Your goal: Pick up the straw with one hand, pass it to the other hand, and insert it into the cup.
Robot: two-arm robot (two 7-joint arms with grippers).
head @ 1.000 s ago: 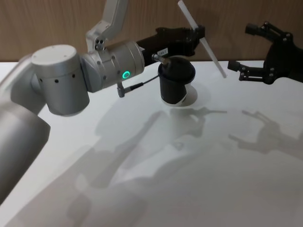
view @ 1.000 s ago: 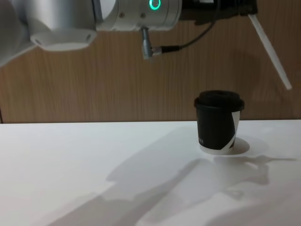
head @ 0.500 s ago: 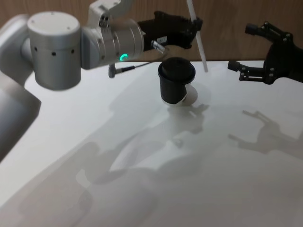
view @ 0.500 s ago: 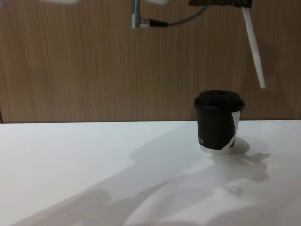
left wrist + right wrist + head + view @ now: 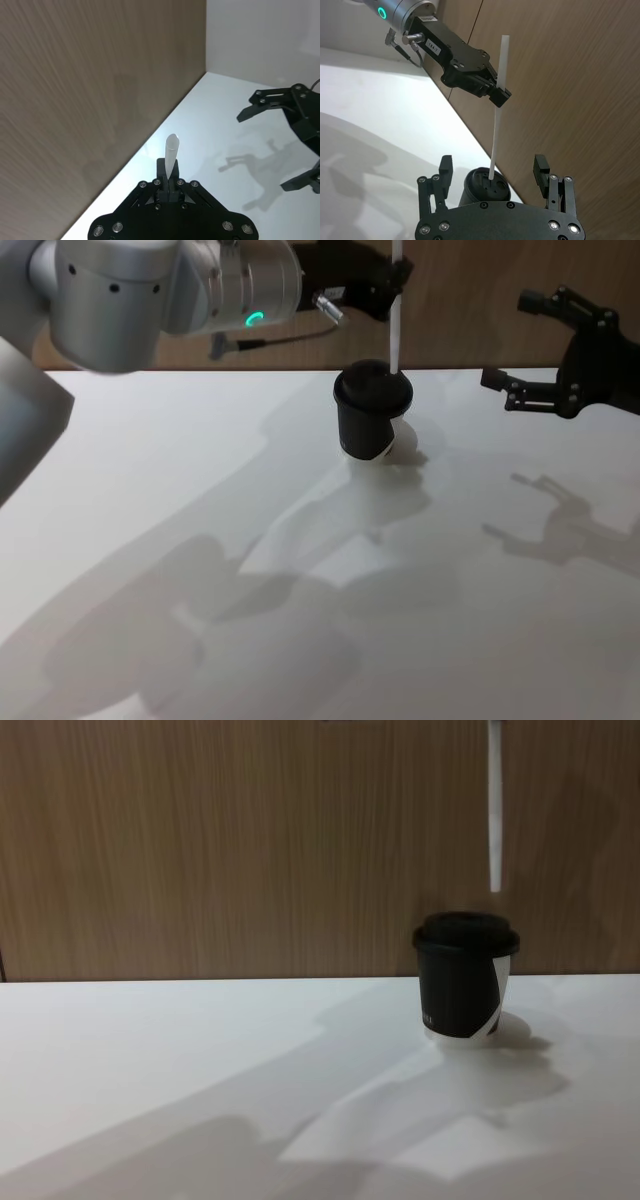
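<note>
The left end effector (image 5: 397, 275) is clamped on the straw (image 5: 397, 325) and holds it upright over the cup (image 5: 372, 425), which stands near the table's (image 5: 150, 490) far edge. In the chest view the straw's lower end hangs clear above the lid (image 5: 466, 932). To insert it well, I judge: centre the tip on the lid's opening, keep it vertical, lower slowly. The right end effector (image 5: 506, 340) hangs wide open and empty by the far right edge, apart from the cup. Nothing blocks the way down.
</note>
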